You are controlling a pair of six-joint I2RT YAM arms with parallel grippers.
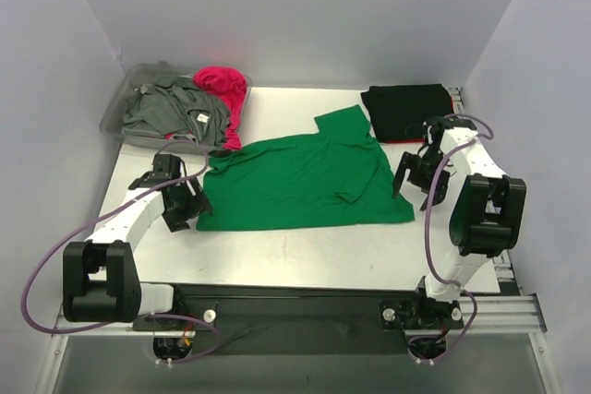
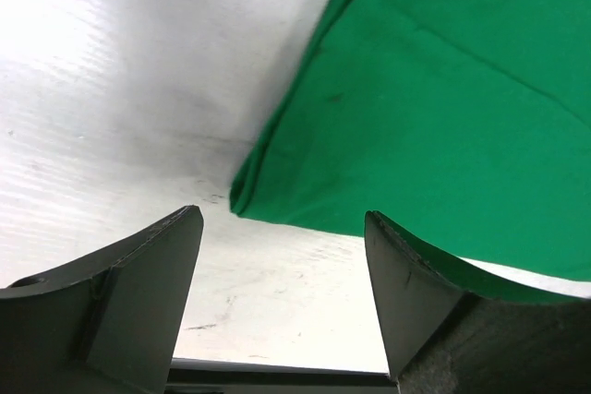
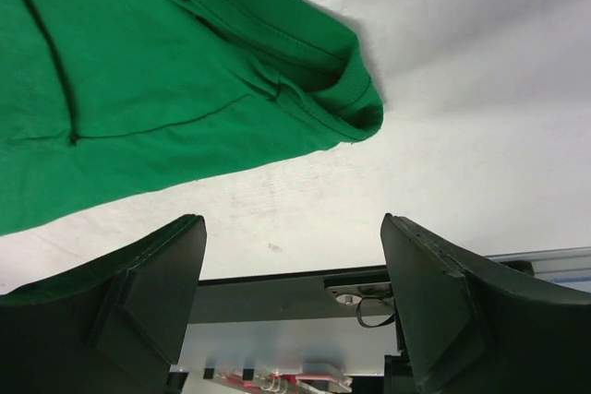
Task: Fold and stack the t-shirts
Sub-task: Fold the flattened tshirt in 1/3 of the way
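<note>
The bright green t-shirt (image 1: 305,182) lies partly folded on the white table's middle. Its folded corner shows in the left wrist view (image 2: 443,126) and its collar with a label in the right wrist view (image 3: 185,71). My left gripper (image 1: 187,205) is open and empty just left of the shirt's near-left corner. My right gripper (image 1: 413,182) is open and empty just right of the shirt's right edge. A folded black t-shirt (image 1: 406,110) lies at the back right. The grey t-shirt (image 1: 171,108) and the magenta pink t-shirt (image 1: 224,88) lie bunched in a bin.
A clear plastic bin (image 1: 120,117) stands at the back left corner. Grey walls close in the table on three sides. The table's near edge and a metal rail (image 1: 489,306) run along the front.
</note>
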